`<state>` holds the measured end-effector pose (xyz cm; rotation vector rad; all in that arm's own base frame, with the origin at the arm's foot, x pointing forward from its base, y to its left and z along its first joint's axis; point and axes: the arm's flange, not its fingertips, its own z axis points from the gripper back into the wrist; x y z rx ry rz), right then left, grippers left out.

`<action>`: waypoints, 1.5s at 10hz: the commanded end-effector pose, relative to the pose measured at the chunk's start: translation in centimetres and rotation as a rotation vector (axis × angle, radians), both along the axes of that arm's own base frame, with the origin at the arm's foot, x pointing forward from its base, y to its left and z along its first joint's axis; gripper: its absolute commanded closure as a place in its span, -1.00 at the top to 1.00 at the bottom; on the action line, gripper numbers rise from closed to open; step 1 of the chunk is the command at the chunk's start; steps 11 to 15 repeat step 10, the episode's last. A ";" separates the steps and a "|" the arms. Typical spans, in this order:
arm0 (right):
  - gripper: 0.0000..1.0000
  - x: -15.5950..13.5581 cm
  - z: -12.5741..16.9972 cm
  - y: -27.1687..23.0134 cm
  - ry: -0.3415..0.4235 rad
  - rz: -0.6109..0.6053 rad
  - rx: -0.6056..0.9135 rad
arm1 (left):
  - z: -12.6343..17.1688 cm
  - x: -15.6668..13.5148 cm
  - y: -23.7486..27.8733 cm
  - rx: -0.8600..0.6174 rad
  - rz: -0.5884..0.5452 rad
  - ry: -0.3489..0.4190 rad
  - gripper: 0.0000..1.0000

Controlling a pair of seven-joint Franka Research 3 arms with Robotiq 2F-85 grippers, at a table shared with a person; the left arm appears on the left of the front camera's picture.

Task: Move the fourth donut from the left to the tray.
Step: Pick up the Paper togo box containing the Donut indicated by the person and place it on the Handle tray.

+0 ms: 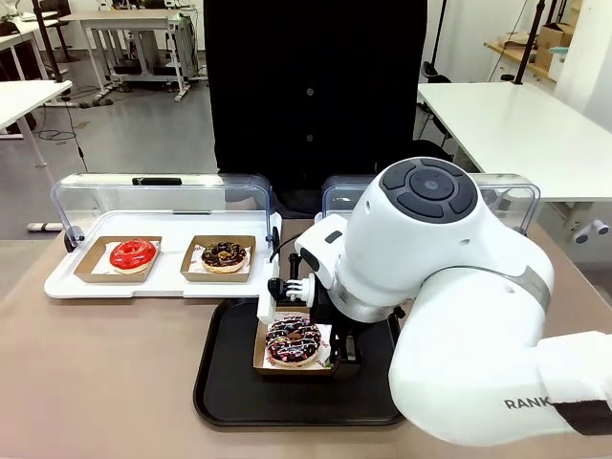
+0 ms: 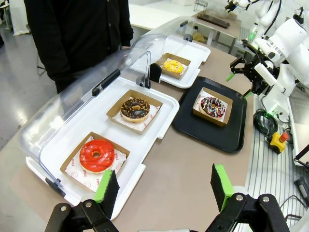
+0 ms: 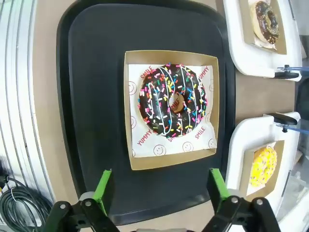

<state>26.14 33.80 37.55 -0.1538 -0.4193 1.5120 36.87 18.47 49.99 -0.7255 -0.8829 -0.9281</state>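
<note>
Fourth donut (image 3: 172, 101) sits in its cardboard tray (image 3: 133, 108) on the black tray (image 3: 91, 96), nothing gripping it. My right fingers (image 3: 104, 183) hang spread above it, left gripper (image 2: 164, 186) spread too. Placement looks done; only pulling clear is left.

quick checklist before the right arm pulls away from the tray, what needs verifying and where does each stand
1. Fourth donut sits in its cardboard tray inside the black tray: ok.
2. Cardboard tray clear of the black tray's rim on all sides: ok.
3. Right gripper open, green pads apart, nothing between them: ok.
4. Right gripper's fingers clear of the cardboard tray: cannot tell; the right wrist view shows a gap, but the front view has them close beside it.
5. Left gripper open and back from the black tray: ok.
6. White display trays lie beside the black tray, near the retreat path: cannot tell.
</note>
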 end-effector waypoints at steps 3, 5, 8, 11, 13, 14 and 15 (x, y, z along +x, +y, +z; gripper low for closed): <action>1.00 -0.2 -0.4 0.3 -0.011 -0.008 -0.004 | 0.1 0.1 0.0 -0.020 -0.007 -0.026 1.00; 1.00 -0.2 -0.4 0.3 -0.011 -0.008 -0.004 | 0.1 0.1 0.0 -0.020 -0.007 -0.026 1.00; 1.00 -0.2 -0.4 0.3 -0.011 -0.008 -0.004 | 0.1 0.1 0.0 -0.020 -0.007 -0.026 1.00; 1.00 -0.2 -0.4 0.3 -0.011 -0.008 -0.004 | 0.1 0.1 0.0 -0.020 -0.007 -0.026 1.00; 1.00 -0.2 -0.4 0.3 -0.011 -0.008 -0.004 | 0.1 0.1 0.0 -0.020 -0.007 -0.026 1.00; 1.00 -0.2 -0.4 0.3 -0.011 -0.008 -0.004 | 0.1 0.1 0.0 -0.020 -0.007 -0.026 1.00; 1.00 -0.2 -0.4 0.3 -0.011 -0.008 -0.004 | 0.1 0.1 0.0 -0.020 -0.007 -0.026 1.00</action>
